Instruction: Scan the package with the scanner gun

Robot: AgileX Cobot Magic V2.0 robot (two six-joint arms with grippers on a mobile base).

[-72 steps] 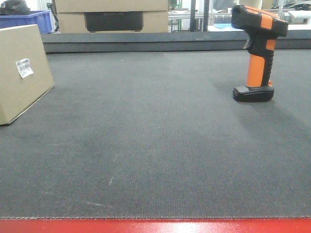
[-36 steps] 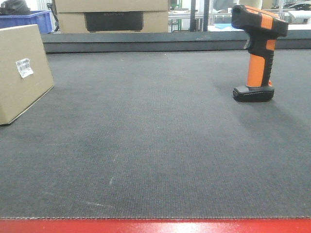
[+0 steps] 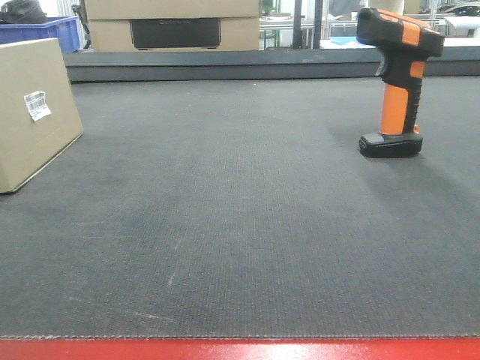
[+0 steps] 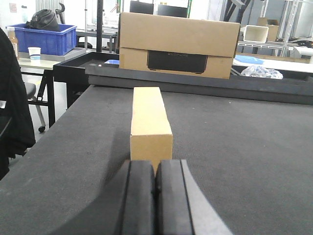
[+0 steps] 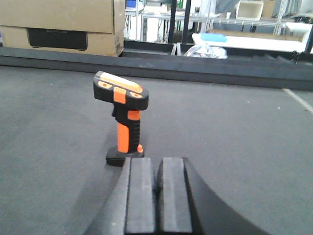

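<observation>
- The bench (image 3: pixel 247 225), covered in dark grey matting with a red strip along the bottom edge of the front view, fills most of every frame.
- A large cardboard box with a dark panel (image 3: pixel 174 30) sits at the top of the front view, behind the black raised rim at the far edge of the bench; the left wrist view shows it at upper centre (image 4: pixel 178 45).
- The package (image 3: pixel 34 112), a plain tan box, rests on the bench at the left edge of the front view, its side with a small white barcode label (image 3: pixel 37 105) facing the camera. In the left wrist view it lies end-on in the middle of the frame (image 4: pixel 149 122), just beyond the pincer tips; whether they touch it I cannot tell from this angle.
- The scanner gun (image 3: pixel 397 82) stands upright on its flat black base at the upper right of the front view, well apart from the package. In the right wrist view it stands left of centre (image 5: pixel 122 117), near the pincer.
- The left pincer (image 4: pixel 155 188), at the bottom of its view, has its black pads pressed together, holding nothing.
- The right pincer (image 5: pixel 156 191) is likewise closed and empty.
- A blue crate (image 4: pixel 48 39) sits at the upper left of the left wrist view.
</observation>
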